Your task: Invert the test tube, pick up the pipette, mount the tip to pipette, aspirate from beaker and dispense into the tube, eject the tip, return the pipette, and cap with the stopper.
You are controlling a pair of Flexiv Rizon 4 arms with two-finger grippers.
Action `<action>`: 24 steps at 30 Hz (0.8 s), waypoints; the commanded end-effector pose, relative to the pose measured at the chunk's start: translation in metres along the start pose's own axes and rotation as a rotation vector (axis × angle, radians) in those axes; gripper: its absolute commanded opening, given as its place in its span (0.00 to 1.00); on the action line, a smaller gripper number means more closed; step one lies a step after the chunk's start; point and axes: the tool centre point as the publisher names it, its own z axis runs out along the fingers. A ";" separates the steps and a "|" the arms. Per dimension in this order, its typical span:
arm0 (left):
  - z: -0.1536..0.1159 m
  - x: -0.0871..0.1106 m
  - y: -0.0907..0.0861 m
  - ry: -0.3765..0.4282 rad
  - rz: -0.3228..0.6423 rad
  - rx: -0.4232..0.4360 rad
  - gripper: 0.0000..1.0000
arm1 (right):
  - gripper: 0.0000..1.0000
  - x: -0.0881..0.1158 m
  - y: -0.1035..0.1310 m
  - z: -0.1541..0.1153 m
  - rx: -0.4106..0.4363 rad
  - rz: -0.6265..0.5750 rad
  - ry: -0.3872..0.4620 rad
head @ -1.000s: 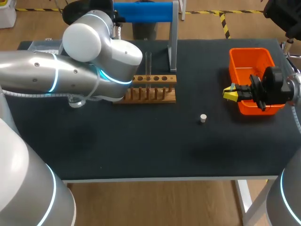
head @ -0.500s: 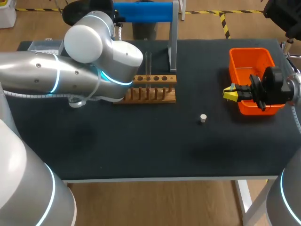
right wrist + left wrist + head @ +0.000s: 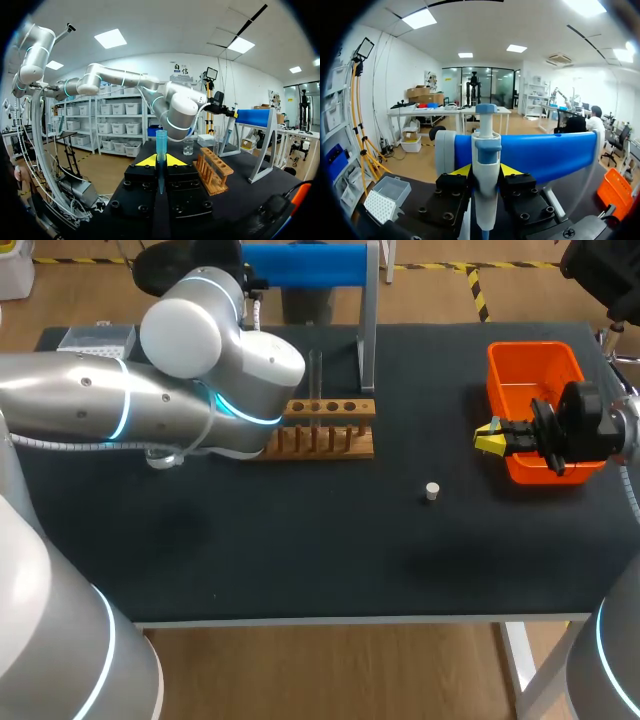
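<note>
Slightly toward the near right, the left arm has been carried over the last second, so that more of the tip box at the far left corner is uncovered; the right arm has been kept still. The left gripper is seen clamped on the pipette, which is held upright between the yellow tips, just in front of the blue bar of the stand. The right gripper is closed on a blue pipette tip, held upright at the right side of the table, just beside the orange bin and well apart from the pipette. Between the two arms, the wooden rack is found, with the test tube standing upright in it. The beaker is partly hidden under the left arm, and the stopper lies alone nearer the front. It is judged that the pipette has been picked up, and that mounting the tip is the step in hand; aspiration has not yet been begun.
</note>
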 end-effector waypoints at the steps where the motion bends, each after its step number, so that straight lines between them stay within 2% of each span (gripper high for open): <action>1: 0.003 0.001 0.002 -0.004 -0.002 0.003 0.30 | 0.00 0.001 0.000 0.001 0.002 -0.001 -0.004; 5: 0.003 0.001 0.002 -0.004 -0.003 0.003 0.29 | 0.00 0.001 0.000 0.001 0.002 -0.001 -0.004; 7: 0.003 0.001 0.002 -0.005 -0.003 0.003 0.24 | 0.00 0.001 0.000 0.001 0.002 -0.001 -0.004; 9: 0.003 0.000 0.002 -0.007 -0.004 0.004 0.00 | 0.00 0.001 0.000 0.001 0.002 -0.001 -0.004; 15: 0.003 -0.001 0.001 -0.009 -0.005 0.006 0.00 | 0.00 0.001 0.000 0.001 0.002 -0.001 -0.004; 24: -0.005 -0.002 -0.021 -0.016 0.020 0.040 0.00 | 0.00 0.001 0.000 0.001 0.002 -0.001 -0.004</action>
